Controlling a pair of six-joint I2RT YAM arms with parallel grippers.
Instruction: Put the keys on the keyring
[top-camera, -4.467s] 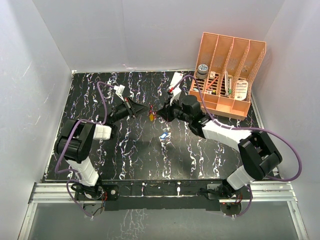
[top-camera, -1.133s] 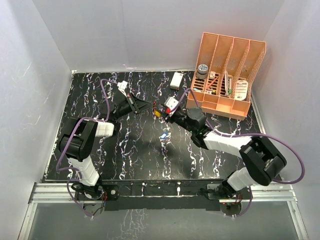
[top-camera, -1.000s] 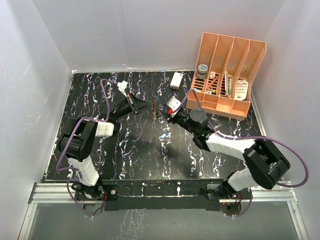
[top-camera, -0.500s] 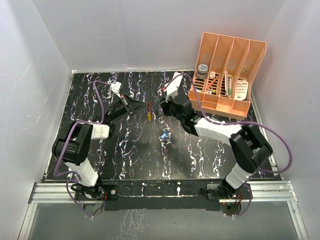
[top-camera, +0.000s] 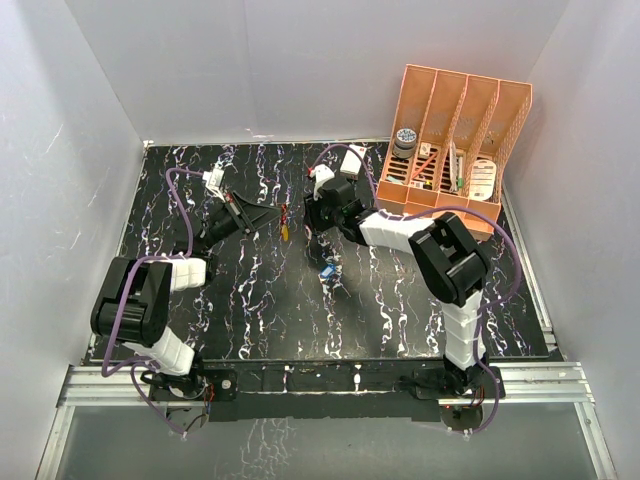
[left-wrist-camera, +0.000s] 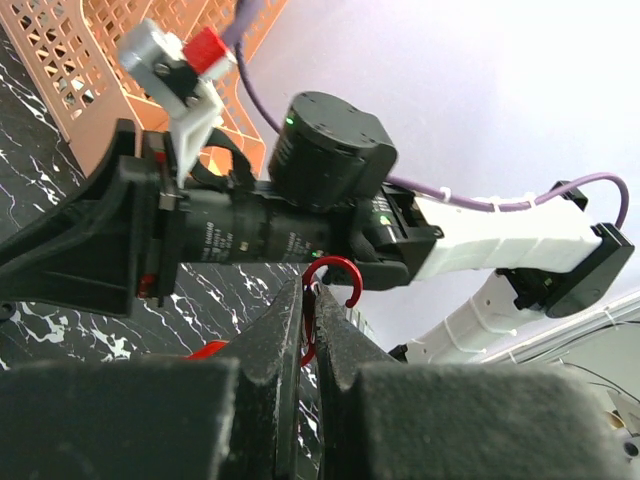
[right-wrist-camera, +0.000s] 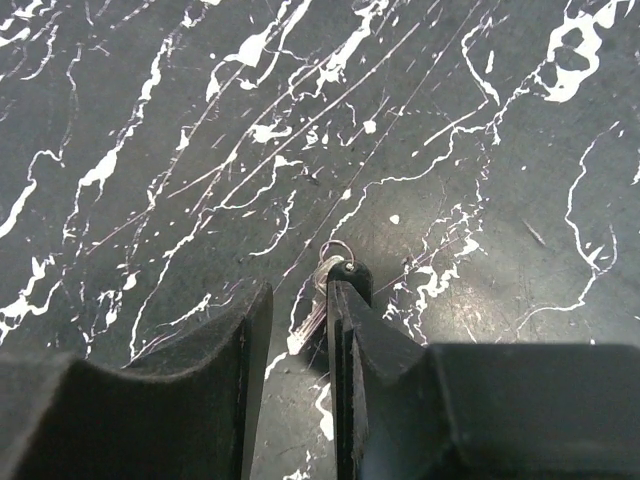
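Note:
My left gripper (top-camera: 272, 213) is shut on the red keyring (top-camera: 284, 210) and holds it above the table at the back middle, with a yellow-headed key (top-camera: 284, 231) hanging from it. In the left wrist view the keyring (left-wrist-camera: 335, 268) sticks out as a red hook between the closed jaws of the left gripper (left-wrist-camera: 309, 292). My right gripper (top-camera: 310, 213) is just right of it, pointing down. In the right wrist view the right gripper (right-wrist-camera: 298, 300) is open low over the table. A dark-headed key (right-wrist-camera: 349, 276) with a small wire ring lies by its right finger. A blue-headed key (top-camera: 327, 270) lies on the table.
An orange slotted organizer (top-camera: 455, 140) with small items stands at the back right. A white box (top-camera: 352, 160) lies beside it. White walls close in the black marbled table (top-camera: 250, 310) on three sides.
My left gripper has carried the keyring and yellow key to the left. My right arm has let go near the ring, swung left and turned its gripper down toward the table.

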